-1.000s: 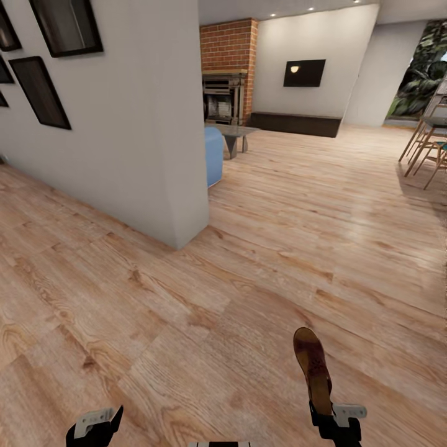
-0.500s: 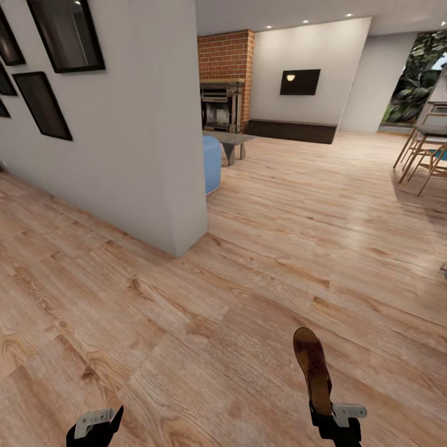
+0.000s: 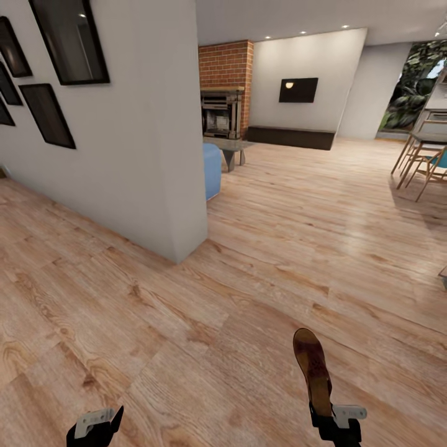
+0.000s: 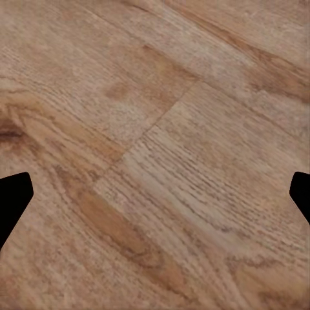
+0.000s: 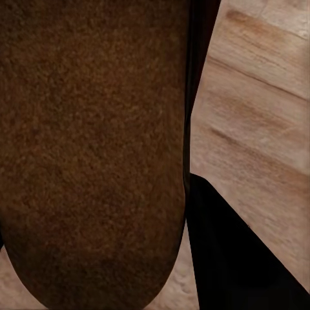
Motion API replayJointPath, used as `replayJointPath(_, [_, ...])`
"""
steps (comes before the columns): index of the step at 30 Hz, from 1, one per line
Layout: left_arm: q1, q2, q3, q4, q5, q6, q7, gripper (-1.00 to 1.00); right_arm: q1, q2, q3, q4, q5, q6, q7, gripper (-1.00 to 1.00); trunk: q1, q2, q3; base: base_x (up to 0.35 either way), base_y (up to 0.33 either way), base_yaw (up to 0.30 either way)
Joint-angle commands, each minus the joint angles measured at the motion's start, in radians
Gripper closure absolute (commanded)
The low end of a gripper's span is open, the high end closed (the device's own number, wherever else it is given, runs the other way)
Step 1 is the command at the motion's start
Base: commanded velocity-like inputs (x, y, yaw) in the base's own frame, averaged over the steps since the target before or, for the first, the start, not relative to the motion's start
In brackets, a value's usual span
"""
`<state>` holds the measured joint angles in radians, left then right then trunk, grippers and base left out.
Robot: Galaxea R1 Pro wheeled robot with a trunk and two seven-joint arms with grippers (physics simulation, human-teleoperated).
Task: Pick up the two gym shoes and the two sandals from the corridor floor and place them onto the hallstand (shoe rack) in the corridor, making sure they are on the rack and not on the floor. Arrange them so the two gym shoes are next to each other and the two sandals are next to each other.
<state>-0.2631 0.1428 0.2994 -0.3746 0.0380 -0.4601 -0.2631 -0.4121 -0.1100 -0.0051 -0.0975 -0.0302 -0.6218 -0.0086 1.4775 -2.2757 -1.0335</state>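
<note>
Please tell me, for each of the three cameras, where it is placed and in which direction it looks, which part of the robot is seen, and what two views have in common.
Head view: on the robot's head, facing forward and down over the corridor floor; left tool and right tool show, the right gripping a sandal.
Left wrist view: near the left tool, looking down at floor; its dark fingertips stand apart at the picture's edges.
Right wrist view: near the right tool, looking along the sandal's brown surface.
Shared: head and right wrist views both show the sandal.

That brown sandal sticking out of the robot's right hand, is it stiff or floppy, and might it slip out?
The sandal probably is fairly stiff: held at one end by the right gripper, it juts out straight without drooping. It looks thin and flat, so likely light. Its brown surface looks grainy in the right wrist view, which suggests decent grip, though held by one end it may pivot.
</note>
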Motion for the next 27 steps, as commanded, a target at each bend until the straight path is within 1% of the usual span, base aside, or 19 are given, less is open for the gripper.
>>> replayJointPath(1, [-0.001, -0.001, 0.006, 0.001, 0.003, -0.001, -0.01, -1.0, 0.0, 0.0, 0.001, 0.001, -0.007, -0.003, 0.001, 1.0, 0.0, 0.0, 0.001, 0.0, 0.0, 0.0])
replayJointPath(15, [0.001, -0.002, 0.006, 0.0, 0.005, -0.002, -0.01, -1.0, 0.0, 0.0, 0.001, 0.001, -0.007, -0.003, 0.001, 1.0, 0.0, 0.0, 0.023, 0.0, 0.012, 0.0])
replayJointPath(19, [0.001, -0.002, 0.006, 0.0, 0.005, -0.002, -0.011, -1.0, 0.0, 0.0, 0.001, 0.001, -0.007, -0.003, 0.001, 1.0, 0.0, 0.0, 0.029, 0.0, 0.2, 0.0])
replayJointPath(27, [0.001, -0.002, 0.006, 0.0, 0.004, -0.002, -0.011, -1.0, 0.0, 0.001, 0.001, 0.001, -0.007, -0.003, 0.0, 1.0, 0.0, 0.0, 0.042, 0.0, 0.285, 0.0])
